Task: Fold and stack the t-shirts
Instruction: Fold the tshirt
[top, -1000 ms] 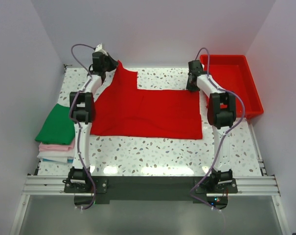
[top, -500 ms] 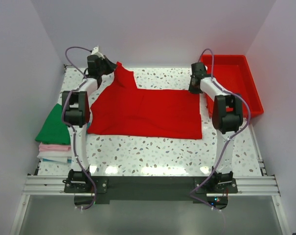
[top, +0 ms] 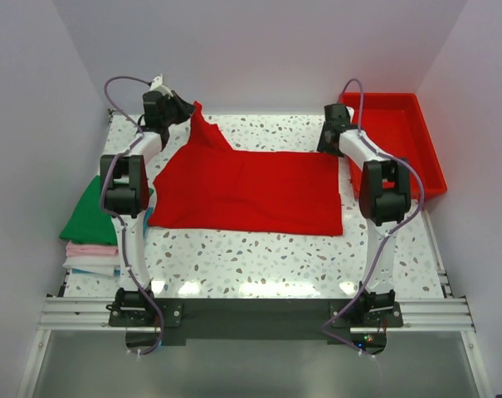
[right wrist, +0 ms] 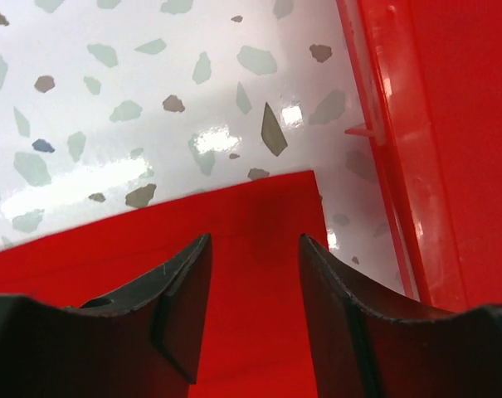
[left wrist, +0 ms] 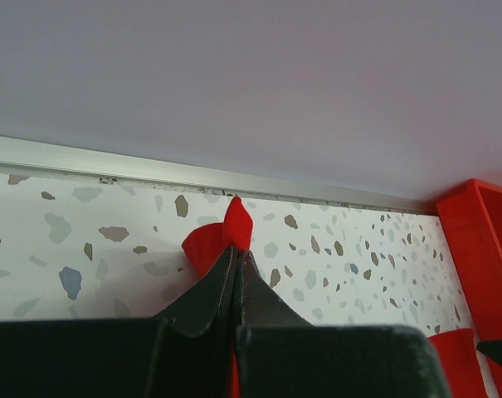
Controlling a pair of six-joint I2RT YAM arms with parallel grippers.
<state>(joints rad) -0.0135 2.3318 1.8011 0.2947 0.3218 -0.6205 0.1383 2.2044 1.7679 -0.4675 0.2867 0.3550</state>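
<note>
A bright red t-shirt (top: pixel 246 189) lies spread across the middle of the speckled table. My left gripper (top: pixel 187 112) is shut on its far left corner, which it holds raised as a peak (top: pixel 203 126); in the left wrist view a tuft of red cloth (left wrist: pixel 236 222) pokes out past the closed fingertips. My right gripper (top: pixel 328 143) stands open just over the shirt's far right corner (right wrist: pixel 294 192), which lies flat on the table between the two fingers. A green t-shirt (top: pixel 95 212) tops a folded stack with a pale pink one (top: pixel 93 249) below it, at the table's left edge.
A rigid red plastic tray (top: pixel 400 145) sits at the back right, its wall (right wrist: pixel 383 149) close beside my right gripper. The back wall and an aluminium rail (left wrist: pixel 151 170) run just behind the left gripper. The arm bases are at the near edge.
My right gripper has opened and let go of the shirt's far right corner, which now lies flat. The left arm has drawn its held corner a little further left and back.
</note>
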